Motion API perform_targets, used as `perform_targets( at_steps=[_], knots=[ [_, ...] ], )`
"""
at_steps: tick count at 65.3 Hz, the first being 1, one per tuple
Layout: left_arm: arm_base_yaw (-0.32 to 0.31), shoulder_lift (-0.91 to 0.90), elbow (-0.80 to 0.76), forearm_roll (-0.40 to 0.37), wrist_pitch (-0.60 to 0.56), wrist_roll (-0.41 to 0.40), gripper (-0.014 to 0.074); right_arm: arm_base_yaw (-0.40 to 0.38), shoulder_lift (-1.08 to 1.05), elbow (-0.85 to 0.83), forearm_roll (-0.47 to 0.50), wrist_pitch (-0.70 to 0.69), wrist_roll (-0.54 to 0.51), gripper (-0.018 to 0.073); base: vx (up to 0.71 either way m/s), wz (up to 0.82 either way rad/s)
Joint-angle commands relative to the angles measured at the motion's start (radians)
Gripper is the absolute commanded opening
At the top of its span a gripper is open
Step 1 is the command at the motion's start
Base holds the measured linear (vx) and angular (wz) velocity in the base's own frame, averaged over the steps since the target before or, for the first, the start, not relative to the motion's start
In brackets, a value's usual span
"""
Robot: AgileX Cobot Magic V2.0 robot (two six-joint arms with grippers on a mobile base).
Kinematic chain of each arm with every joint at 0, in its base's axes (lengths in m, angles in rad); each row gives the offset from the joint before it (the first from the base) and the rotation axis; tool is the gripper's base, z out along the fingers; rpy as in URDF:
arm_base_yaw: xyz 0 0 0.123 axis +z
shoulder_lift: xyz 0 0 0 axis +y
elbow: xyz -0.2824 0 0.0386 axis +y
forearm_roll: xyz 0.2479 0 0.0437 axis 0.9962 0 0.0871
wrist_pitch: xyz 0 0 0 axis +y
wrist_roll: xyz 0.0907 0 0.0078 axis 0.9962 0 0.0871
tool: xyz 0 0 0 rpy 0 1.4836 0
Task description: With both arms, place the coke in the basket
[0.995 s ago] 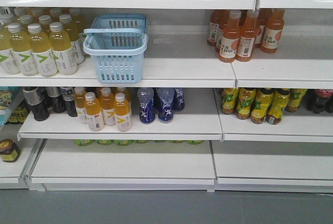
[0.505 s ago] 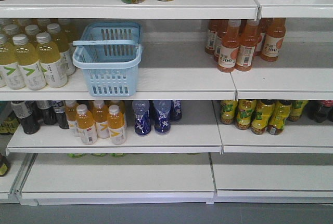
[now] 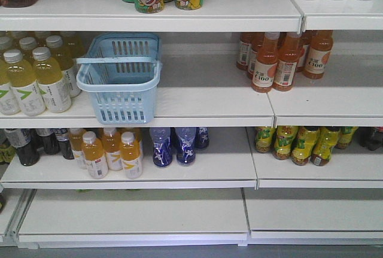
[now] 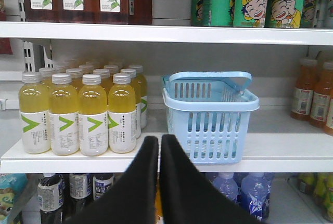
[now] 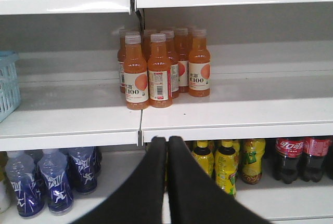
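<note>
My left gripper (image 4: 158, 140) and right gripper (image 5: 167, 141) are both pressed closed and empty. The basket (image 3: 122, 99) sits on the middle shelf (image 3: 209, 96). The coke is visible on the lower shelf, at the right of my right wrist view.

Light blue plastic basket (image 3: 119, 84), glossy white shelf (image 3: 215, 99), matt black hand (image 4: 158, 182)

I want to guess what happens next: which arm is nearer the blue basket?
Left, likely. The left tool, shut, points just left of the basket, close ahead. The right tool faces the orange bottles, with only the basket's edge at its view's left.
</note>
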Motion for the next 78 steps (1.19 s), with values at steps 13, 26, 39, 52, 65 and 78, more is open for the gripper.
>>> perform_targets(
  at_steps=[13, 26, 39, 52, 65, 78],
  knots=[
    [0.001, -0.013, -0.034, 0.0, -0.072, -0.005, -0.0006, -0.007, -0.013, 0.008, -0.004, -0.067, -0.005, -0.0005, 0.07, -0.01],
    [0.001, -0.013, -0.034, 0.0, -0.072, -0.005, -0.0006, -0.007, -0.013, 0.008, -0.004, -0.067, -0.005, -0.0005, 0.05, 0.0],
    [0.001, -0.013, -0.034, 0.0, -0.072, -0.005, -0.0006, -0.007, -0.013, 0.008, -0.004, -0.067, -0.005, -0.0005, 0.03, 0.0],
    [0.001, -0.013, -0.034, 0.0, -0.072, -0.005, -0.0006, -0.007, -0.013, 0.008, -0.004, -0.067, -0.005, -0.0005, 0.01, 0.0],
    [0.001, -0.013, -0.034, 0.0, -0.072, -0.005, -0.0006, -0.007, -0.013, 0.008, -0.004, -0.067, -0.005, -0.0005, 0.0, 0.0],
    [0.001, -0.013, -0.034, 0.0, -0.072, -0.005, -0.0006, -0.007, -0.013, 0.008, -0.004, -0.068, -0.005, -0.0005, 0.0, 0.0]
  ],
)
